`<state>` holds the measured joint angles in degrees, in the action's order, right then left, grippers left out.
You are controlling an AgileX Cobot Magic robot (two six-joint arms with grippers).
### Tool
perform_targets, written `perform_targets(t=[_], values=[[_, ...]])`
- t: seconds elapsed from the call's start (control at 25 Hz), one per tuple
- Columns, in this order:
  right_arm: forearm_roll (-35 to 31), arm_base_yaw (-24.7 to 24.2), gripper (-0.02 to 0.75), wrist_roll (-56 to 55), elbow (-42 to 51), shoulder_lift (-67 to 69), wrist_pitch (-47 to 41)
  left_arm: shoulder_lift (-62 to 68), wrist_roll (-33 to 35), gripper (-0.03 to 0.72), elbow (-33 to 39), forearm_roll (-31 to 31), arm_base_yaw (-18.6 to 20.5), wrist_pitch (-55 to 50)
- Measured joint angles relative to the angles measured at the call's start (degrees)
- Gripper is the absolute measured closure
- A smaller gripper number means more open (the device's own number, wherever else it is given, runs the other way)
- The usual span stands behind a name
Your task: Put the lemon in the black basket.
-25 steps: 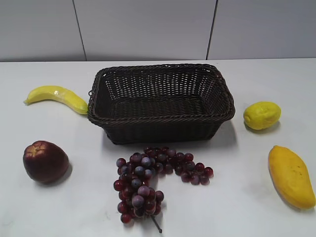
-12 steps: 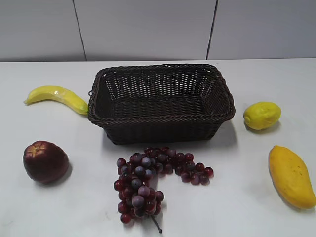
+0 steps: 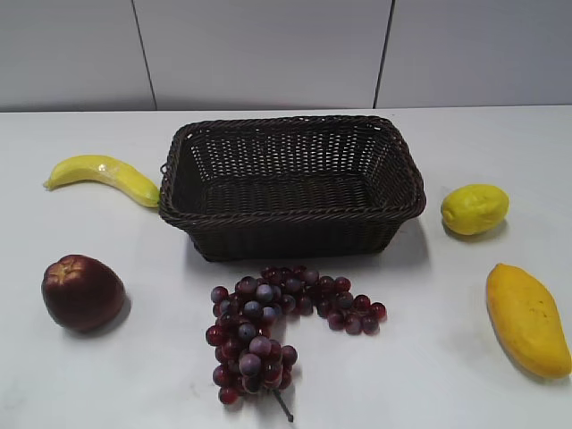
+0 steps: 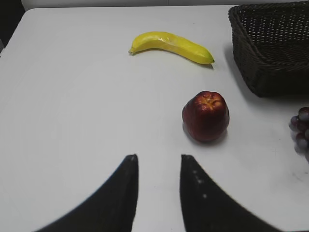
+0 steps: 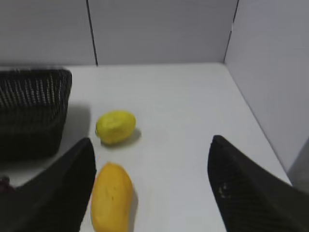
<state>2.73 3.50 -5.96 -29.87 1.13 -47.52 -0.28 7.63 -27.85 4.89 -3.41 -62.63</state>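
Right pincer (image 5: 150, 159) spread wide and empty short of the lemon (image 5: 115, 127), left pincer (image 4: 158, 162) slightly apart, holding nothing

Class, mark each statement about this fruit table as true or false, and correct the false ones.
1. The lemon lies inside the black basket. False: it sits on the table to the basket's right.
2. The banana lies left of the basket. True.
3. The right pincer grips the mango. False: it is open and holds nothing.
4. The grapes lie in front of the basket. True.
5. The left pincer is holding the apple. False: it is open, short of the apple.
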Motion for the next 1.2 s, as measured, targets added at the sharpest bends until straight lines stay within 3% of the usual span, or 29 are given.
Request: perform_targets(t=[0.32,0.44,0.56,0.76,0.96,1.2], values=[[0.3,0.0,0.148,0.0,4.4,16.4,28.1,0.0,0.0,0.452,0.0,0.0,0.0,0.0],[-0.2,0.0,0.148,0.0,5.0,27.6,34.6,0.0,0.0,0.452,0.0,0.0,0.0,0.0],[-4.9,0.0,0.148,-0.2,4.1,40.3,38.5,0.0,0.0,0.452,0.0,0.0,0.0,0.0],[-13.6,0.0,0.148,-0.4,-2.9,61.0,35.9,0.0,0.0,0.452,0.0,0.0,0.0,0.0],[-23.6,0.0,0.146,-1.1,-17.9,78.8,20.9,0.0,0.0,0.452,0.0,0.0,0.0,0.0],[-26.8,0.0,0.132,-4.9,-32.2,95.9,10.5,0.0,0.0,0.452,0.0,0.0,0.0,0.0]])
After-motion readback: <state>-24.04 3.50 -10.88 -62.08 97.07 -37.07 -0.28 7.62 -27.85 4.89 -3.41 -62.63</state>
